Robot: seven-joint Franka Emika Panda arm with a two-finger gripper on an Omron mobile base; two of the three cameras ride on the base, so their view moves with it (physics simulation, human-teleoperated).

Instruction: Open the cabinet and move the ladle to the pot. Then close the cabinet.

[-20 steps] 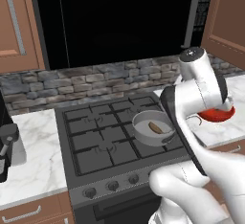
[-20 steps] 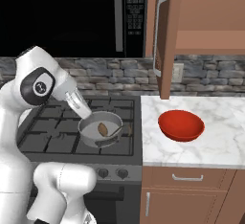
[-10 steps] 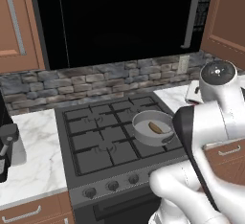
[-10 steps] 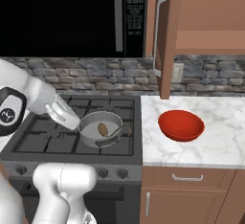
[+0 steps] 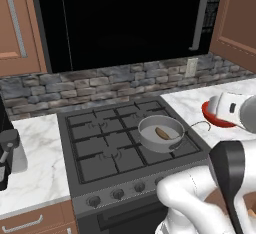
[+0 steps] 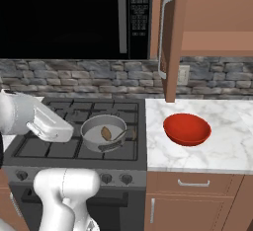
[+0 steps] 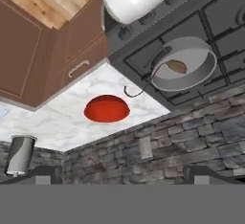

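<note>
- Kitchen setting: a black gas stove (image 5: 120, 143) stands between white marble counters (image 6: 217, 136) under a dark microwave (image 5: 125, 20), with a grey stone backsplash (image 6: 74, 72) behind.
- Gripper (image 7: 122, 175): in the hand view its two dark finger tips rise at the bottom edge, set far apart with nothing between them; the jaws stand wide open and empty. This view is rolled, so the stove and counter appear overhead.
- Pot (image 6: 105, 133): shallow grey metal, resting on the stove's front right burner; also seen from the left base camera (image 5: 161, 134) and the hand camera (image 7: 184, 64).
- Ladle (image 5: 163, 133): its brown scoop lies inside the pot, and the thin curved handle runs over the rim toward the counter (image 7: 143, 90).
- Red bowl (image 6: 187, 129): on the marble counter to the right of the stove, apart from the pot.
- Cabinet (image 6: 197, 32): the reddish-brown wall unit right of the microwave has one door (image 6: 168, 37) swung open, edge-on to the right base camera, with its silver bar handle visible.
</note>
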